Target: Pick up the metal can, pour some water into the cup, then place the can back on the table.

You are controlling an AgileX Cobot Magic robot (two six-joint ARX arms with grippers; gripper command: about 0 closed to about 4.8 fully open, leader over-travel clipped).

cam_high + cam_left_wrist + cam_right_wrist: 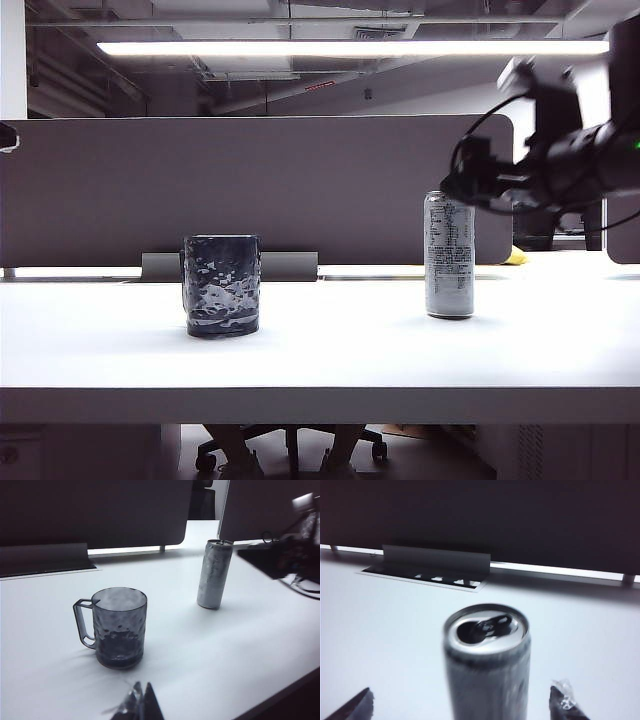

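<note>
Nothing is poured yet: can [487, 662] stands ungrasped on surface [340, 345] between wide-open right gripper [465, 705]; cup [221, 285] waits apart; left gripper [140, 705] closed, empty.

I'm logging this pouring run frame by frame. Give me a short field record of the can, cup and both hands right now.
can: metal can upright on the table, tab opened, not held
cup: cup upright, left of the can, apart from it; handle shows in the left wrist view
right hand: right hand open, fingers either side of the can, in front of it, not touching
left hand: left hand shut, raised, short of the cup, holding nothing
pour: not yet begun
</note>
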